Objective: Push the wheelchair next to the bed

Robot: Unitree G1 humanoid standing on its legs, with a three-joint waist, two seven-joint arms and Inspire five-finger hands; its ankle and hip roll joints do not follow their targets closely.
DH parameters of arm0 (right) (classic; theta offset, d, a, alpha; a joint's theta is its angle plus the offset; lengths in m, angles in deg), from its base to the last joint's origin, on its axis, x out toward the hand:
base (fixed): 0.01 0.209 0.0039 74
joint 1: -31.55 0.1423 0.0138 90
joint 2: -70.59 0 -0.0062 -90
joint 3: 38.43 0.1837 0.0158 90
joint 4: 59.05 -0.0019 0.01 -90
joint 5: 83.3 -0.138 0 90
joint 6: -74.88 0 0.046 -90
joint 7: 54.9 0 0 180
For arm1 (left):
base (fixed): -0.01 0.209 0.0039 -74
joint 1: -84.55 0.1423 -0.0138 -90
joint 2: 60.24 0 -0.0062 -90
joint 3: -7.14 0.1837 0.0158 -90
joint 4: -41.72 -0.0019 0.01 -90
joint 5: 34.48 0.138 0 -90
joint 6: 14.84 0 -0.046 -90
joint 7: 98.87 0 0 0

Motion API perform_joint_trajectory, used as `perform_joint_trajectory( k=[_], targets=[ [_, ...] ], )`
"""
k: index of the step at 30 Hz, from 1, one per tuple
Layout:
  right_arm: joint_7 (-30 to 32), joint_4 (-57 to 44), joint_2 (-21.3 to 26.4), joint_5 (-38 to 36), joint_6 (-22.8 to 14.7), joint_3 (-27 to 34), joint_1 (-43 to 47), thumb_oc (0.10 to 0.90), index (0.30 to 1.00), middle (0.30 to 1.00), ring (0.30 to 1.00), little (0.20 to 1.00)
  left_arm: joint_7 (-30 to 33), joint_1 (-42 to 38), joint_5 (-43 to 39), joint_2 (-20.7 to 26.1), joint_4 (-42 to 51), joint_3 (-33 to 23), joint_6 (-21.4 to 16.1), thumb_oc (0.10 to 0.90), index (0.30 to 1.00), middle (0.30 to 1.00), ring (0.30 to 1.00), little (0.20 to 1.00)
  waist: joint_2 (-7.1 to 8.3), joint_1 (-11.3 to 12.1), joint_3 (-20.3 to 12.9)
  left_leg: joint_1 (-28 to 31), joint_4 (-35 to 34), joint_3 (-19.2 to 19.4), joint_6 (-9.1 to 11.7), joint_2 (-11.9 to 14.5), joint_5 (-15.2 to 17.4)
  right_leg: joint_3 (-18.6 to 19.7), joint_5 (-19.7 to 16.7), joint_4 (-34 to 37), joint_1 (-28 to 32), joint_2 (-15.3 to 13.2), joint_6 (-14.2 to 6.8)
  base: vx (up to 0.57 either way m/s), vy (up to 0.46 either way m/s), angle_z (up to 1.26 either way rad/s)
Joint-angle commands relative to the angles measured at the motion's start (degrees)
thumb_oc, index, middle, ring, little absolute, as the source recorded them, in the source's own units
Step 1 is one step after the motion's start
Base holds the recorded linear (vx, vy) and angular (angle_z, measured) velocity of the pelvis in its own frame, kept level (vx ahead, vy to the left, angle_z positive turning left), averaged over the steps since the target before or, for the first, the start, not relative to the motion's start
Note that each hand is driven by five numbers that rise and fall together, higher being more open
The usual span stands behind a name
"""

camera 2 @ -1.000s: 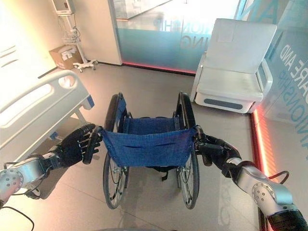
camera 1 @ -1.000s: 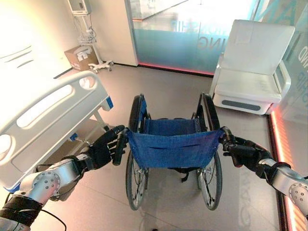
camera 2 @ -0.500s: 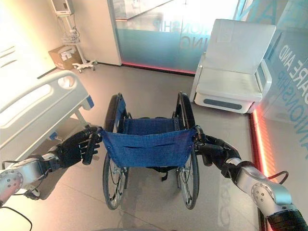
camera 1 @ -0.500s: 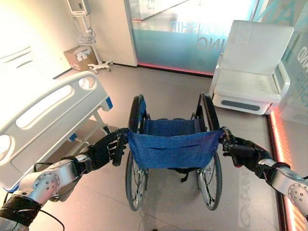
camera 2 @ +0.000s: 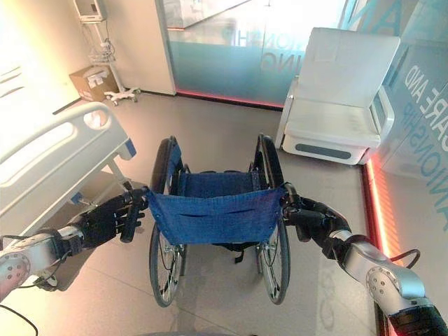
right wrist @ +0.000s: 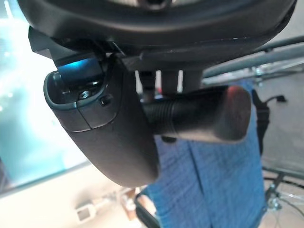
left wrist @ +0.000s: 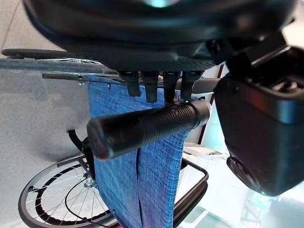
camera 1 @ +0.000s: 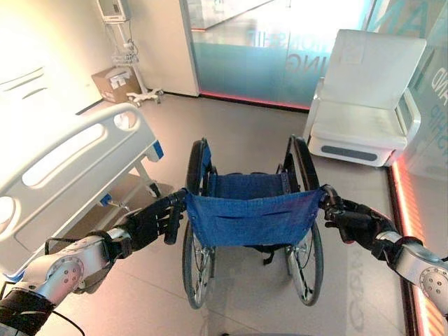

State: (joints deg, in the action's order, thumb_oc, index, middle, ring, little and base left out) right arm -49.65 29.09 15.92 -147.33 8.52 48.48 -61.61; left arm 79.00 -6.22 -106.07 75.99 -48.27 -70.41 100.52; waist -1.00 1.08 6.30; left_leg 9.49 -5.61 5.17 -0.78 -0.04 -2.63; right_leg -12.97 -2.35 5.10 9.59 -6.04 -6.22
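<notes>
With the right hand wrapped round a push handle of the wheelchair, close the left hand round the other, then push evenly, veering toward the bed alongside.

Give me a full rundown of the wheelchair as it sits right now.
The blue-fabric, black-framed wheelchair stands upright on the grey floor, its back toward the robot, right of the white hospital bed and apart from it. It has a blue cloth backrest and seat, two large spoked wheels and black ribbed push handles. The left hand is open at the left handle, the right hand curled round the right. The seat is empty.
</notes>
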Motion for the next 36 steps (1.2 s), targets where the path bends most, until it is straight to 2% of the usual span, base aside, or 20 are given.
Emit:
perform_joint_trajectory(
  k=[1, 4, 9, 16, 24, 36],
  targets=[
    [-7.21, -9.51, 2.31, -8.77, -3.31, -2.88, 7.70, 0.400, 0.300, 0.300, 0.300, 0.300, -16.83, -6.52, -1.75, -1.69, 16.97, 1.36, -0.80, 0.800, 0.900, 0.900, 0.900, 0.900, 0.01, -0.32, -2.45, 1.20, 0.61, 3.88, 1.21, -1.19, 3.61, -2.75, 0.81, -0.10, 1.15, 1.44, -1.33, 0.00, 0.000, 0.00],
    [-7.45, -8.61, 2.51, -8.91, -3.35, -2.81, 7.98, 0.400, 0.300, 0.300, 0.300, 0.300, -18.10, -6.54, 1.25, -0.78, 16.10, 1.40, 0.27, 0.800, 0.900, 0.900, 0.900, 0.900, -0.04, -0.19, -2.49, 1.19, 0.61, 3.83, 1.20, -1.23, 3.59, -2.98, 0.86, -0.10, 1.20, 1.39, -1.36, 0.00, 0.000, 0.00],
    [-8.10, -6.74, 3.99, -9.82, -4.19, -3.51, 8.70, 0.400, 0.300, 0.300, 0.300, 0.300, -24.74, -7.90, 8.61, 3.89, 13.33, 3.49, 2.43, 0.800, 0.900, 0.900, 0.900, 0.900, -0.18, 0.02, -2.58, 1.09, 0.61, 3.76, 1.12, -1.31, 3.51, -3.34, 0.77, -0.10, 1.19, 1.34, -1.42, 0.00, 0.000, 0.00],
    [-8.54, -5.12, 4.87, -10.46, -5.31, -5.67, 10.18, 0.400, 0.300, 0.300, 0.300, 0.300, -29.13, -10.87, 12.92, 6.77, 11.36, 7.26, 1.56, 0.800, 0.900, 0.900, 0.900, 0.900, -0.45, -0.08, -2.73, 1.20, 0.61, 3.65, 1.01, -1.48, 3.58, -3.12, 0.76, -0.10, 1.24, 1.45, -1.44, 0.00, 0.000, 0.00],
    [-8.82, -4.20, 4.26, -9.85, -6.13, -8.35, 12.37, 0.400, 0.300, 0.300, 0.300, 0.300, -27.42, -15.87, 9.28, 5.32, 8.95, 13.46, 3.39, 0.800, 0.900, 0.900, 0.900, 0.900, -0.42, -0.46, -2.96, 1.35, 0.61, 3.71, 0.95, -1.50, 3.65, -2.82, 0.80, -0.10, 1.32, 1.58, -1.44, 0.00, 0.000, 0.00],
    [-10.03, -3.92, 1.43, -6.55, -6.92, -10.77, 12.49, 0.400, 0.300, 0.300, 0.300, 0.300, -21.68, -16.44, -4.23, -1.34, 7.62, 16.05, 6.46, 0.800, 0.900, 0.900, 0.900, 0.900, -0.26, -0.92, -3.10, 1.66, 0.61, 4.95, 1.22, -0.85, 3.84, -3.29, 0.97, -0.10, 1.48, 1.35, -1.56, 0.00, 0.000, 0.00]
  ],
)
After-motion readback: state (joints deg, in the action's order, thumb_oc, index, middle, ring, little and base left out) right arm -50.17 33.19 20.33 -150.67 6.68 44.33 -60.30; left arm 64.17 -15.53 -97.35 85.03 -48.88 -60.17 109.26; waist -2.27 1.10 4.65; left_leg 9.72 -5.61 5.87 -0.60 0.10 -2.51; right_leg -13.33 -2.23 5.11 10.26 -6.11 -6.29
